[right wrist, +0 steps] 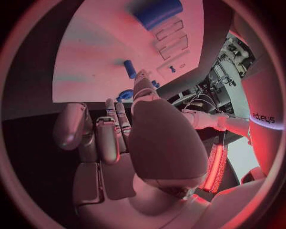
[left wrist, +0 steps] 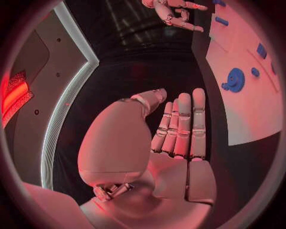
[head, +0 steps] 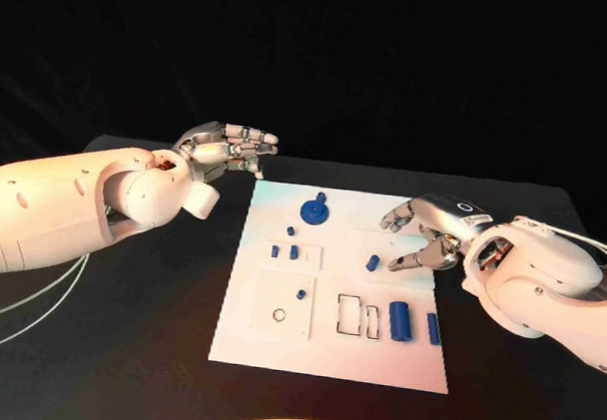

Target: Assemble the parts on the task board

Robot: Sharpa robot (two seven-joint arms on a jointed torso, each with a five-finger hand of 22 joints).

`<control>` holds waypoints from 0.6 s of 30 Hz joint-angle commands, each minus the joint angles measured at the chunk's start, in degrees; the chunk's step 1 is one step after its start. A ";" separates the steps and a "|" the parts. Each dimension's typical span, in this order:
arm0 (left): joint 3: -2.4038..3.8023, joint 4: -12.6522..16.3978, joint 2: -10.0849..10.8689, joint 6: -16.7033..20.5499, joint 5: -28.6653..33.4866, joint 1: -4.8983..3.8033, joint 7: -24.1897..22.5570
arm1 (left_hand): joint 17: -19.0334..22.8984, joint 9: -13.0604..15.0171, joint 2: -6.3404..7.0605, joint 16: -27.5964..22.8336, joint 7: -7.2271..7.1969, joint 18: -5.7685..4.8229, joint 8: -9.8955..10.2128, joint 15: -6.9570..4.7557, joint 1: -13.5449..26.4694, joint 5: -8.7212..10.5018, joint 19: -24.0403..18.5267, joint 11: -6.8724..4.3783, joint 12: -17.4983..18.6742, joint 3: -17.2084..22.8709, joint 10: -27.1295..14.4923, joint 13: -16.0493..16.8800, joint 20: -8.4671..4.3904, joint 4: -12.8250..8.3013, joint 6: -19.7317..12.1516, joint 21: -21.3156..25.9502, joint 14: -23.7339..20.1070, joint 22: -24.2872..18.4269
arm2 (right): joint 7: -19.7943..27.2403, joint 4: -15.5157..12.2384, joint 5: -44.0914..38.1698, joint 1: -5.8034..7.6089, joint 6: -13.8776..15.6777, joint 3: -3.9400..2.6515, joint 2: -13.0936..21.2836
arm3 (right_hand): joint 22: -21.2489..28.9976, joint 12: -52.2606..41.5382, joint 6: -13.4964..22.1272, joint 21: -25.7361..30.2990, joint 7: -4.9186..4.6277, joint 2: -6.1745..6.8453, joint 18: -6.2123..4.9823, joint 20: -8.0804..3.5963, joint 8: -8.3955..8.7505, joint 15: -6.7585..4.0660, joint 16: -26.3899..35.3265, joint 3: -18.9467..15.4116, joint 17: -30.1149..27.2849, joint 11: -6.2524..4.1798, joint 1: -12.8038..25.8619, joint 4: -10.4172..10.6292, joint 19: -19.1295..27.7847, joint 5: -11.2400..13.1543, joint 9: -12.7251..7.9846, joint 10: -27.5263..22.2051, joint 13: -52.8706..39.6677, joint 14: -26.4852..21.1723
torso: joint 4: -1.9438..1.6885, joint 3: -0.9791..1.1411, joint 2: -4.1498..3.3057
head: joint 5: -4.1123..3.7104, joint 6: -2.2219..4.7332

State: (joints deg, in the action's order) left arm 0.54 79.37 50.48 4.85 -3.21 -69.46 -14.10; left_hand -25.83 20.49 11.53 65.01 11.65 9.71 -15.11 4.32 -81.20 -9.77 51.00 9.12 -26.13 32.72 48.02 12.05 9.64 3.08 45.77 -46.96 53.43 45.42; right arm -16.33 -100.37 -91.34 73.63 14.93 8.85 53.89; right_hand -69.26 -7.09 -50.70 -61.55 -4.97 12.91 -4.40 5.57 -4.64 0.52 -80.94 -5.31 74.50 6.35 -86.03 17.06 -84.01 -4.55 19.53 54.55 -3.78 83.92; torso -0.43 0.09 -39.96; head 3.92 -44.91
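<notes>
The white task board [head: 255, 341] lies in the middle of the table. A blue gear-like part [head: 313, 211] sits near its far edge, also seen as the gear [left wrist: 235, 79]. Small blue pieces [head: 285, 251] stand at mid-left, and a short blue piece [head: 373, 263] lies near the middle. A blue cylinder [head: 401, 321] and a slimmer blue bar [head: 434, 329] lie at the near right. My right hand [head: 424, 237] hovers over the board's right edge, empty, fingers spread and pointing down just right of the short piece [right wrist: 129, 69]. My left hand [head: 230, 148] is raised off the board's far left corner, holding nothing.
Rectangular recesses [head: 357, 316] and a raised white block with a ring hole [head: 280, 314] occupy the board's near half. Black table [head: 133, 334] surrounds the board on all sides. A cable [head: 12, 307] hangs beside my left arm.
</notes>
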 commanded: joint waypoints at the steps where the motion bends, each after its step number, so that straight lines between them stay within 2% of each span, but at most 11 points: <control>1: 0.04 0.17 -0.03 -1.10 -0.15 -0.06 -0.49 | 0.08 -0.08 -0.04 -0.32 0.98 0.79 0.21 0.34 0.63 -0.03 0.09 -0.05 -0.03 -0.29 -0.41 -0.08 0.11 -0.06 -0.43 0.31 0.00 -0.04 | 1.58 0.71 -1.43 -0.43 -2.92 0.13 -0.67 | 0.02 -0.25 0.20 0.05 -0.04 0.29 -0.94 0.37 0.28 0.44 -0.26 -0.17 0.02 -0.03 -0.14 0.00 -1.29 0.28 0.08 -0.38 -0.02 2.78 | -0.07 -0.09 -0.06 | 0.16 -0.08; 3: 0.04 0.18 -0.01 -1.09 -0.15 -0.06 -0.49 | 0.08 -0.08 -0.04 -0.32 0.98 0.79 0.21 0.34 0.63 -0.03 0.09 -0.05 -0.03 -0.29 -0.41 -0.08 0.11 -0.06 -0.43 0.31 0.00 -0.04 | 1.69 1.06 -1.60 -0.65 -3.31 0.22 -1.12 | -0.03 -0.95 -0.52 -0.01 -0.27 -0.72 -0.95 0.41 -0.13 0.38 -0.32 0.80 -0.01 -0.15 -0.91 -0.05 -1.35 -0.09 0.27 0.00 -0.13 2.78 | -0.10 -0.09 -0.11 | 0.11 -0.11; 6: 0.03 0.20 0.03 -1.07 -0.15 -0.06 -0.45 | 0.08 -0.08 -0.04 -0.32 0.98 0.79 0.21 0.34 0.63 -0.03 0.09 -0.05 -0.03 -0.29 -0.41 -0.08 0.11 -0.06 -0.43 0.31 0.00 -0.04 | 1.69 1.55 -1.73 -1.01 -3.83 0.33 -1.88 | -0.03 -1.69 -1.10 0.00 -0.34 -1.46 -0.97 0.37 -0.45 0.23 -0.31 1.41 -0.12 -0.37 -1.09 -0.10 -1.40 -0.07 0.41 0.69 -0.21 2.77 | -0.06 -0.08 -0.11 | 0.09 -0.16; 8: 0.03 0.24 0.03 -1.08 -0.15 -0.06 -0.40 | 0.08 -0.08 -0.04 -0.32 0.98 0.79 0.21 0.34 0.63 -0.03 0.09 -0.05 -0.03 -0.29 -0.41 -0.08 0.11 -0.06 -0.43 0.31 0.00 -0.04 | 1.54 2.00 -1.88 -1.41 -4.09 0.41 -2.61 | 0.12 -2.67 -1.69 0.21 -0.58 -2.55 -1.03 0.22 -0.74 -0.04 -0.26 2.35 -0.32 -0.71 -1.30 -0.19 -1.41 -0.01 0.53 1.70 -0.27 2.73 | -0.02 -0.10 -0.11 | 0.16 -0.25; 9: 0.03 0.26 0.03 -1.09 -0.15 -0.06 -0.39 | 0.08 -0.08 -0.04 -0.32 0.98 0.79 0.21 0.34 0.63 -0.03 0.09 -0.05 -0.03 -0.29 -0.41 -0.08 0.11 -0.06 -0.43 0.31 0.00 -0.04 | 1.51 2.18 -1.89 -1.56 -4.19 0.43 -2.90 | 0.19 -2.80 -2.10 0.34 -0.76 -3.41 -1.03 0.19 -0.92 -0.07 -0.14 3.72 -0.56 -0.72 -1.82 -0.25 -1.39 0.77 0.60 1.51 -0.15 2.67 | -0.02 -0.10 -0.13 | 0.17 -0.25; 13: 0.03 0.31 0.03 -1.11 -0.17 -0.07 -0.36 | 0.08 -0.08 -0.04 -0.32 0.98 0.79 0.21 0.34 0.63 -0.03 0.09 -0.05 -0.03 -0.29 -0.41 -0.08 0.11 -0.06 -0.43 0.31 0.00 -0.04 | 1.52 2.66 -1.81 -2.03 -4.39 0.50 -3.76 | 0.38 -3.49 -2.69 0.62 -0.87 -4.22 -1.07 0.11 -1.13 -0.19 -0.13 5.01 -0.67 -0.90 -2.06 -0.34 -1.38 0.88 0.66 2.12 -0.16 2.66 | -0.07 -0.06 -0.12 | 0.11 -0.41; 18: 0.03 0.35 0.06 -1.08 -0.20 -0.07 -0.36 | 0.08 -0.08 -0.04 -0.32 0.98 0.79 0.21 0.34 0.63 -0.03 0.09 -0.05 -0.03 -0.29 -0.41 -0.08 0.11 -0.06 -0.43 0.31 0.00 -0.04 | 1.56 3.19 -1.81 -2.57 -4.27 0.54 -4.79 | 0.39 -5.23 -3.95 0.68 -1.57 -6.21 -1.10 -0.38 -1.39 -0.86 -0.06 7.59 -0.99 -1.74 -3.31 -0.61 -1.54 1.11 0.58 5.41 -0.25 2.66 | -0.01 -0.05 -0.12 | 0.13 -0.52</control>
State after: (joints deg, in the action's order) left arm 0.53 79.55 50.58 4.73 -3.25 -69.46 -14.10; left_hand -25.83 20.50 11.53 65.00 11.65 9.71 -15.11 4.32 -81.20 -9.77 51.00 9.12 -26.13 32.72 48.02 12.05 9.64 3.08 45.78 -46.97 53.43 45.42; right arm -15.44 -97.29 -92.27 71.15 11.90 9.39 49.26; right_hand -68.96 -12.14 -54.32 -61.12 -6.56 7.17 -4.41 5.56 -5.75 0.03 -80.94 2.00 73.53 4.66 -89.48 16.47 -84.01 -3.77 20.13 59.58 -4.02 83.89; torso -0.47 0.02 -40.08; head 4.05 -45.36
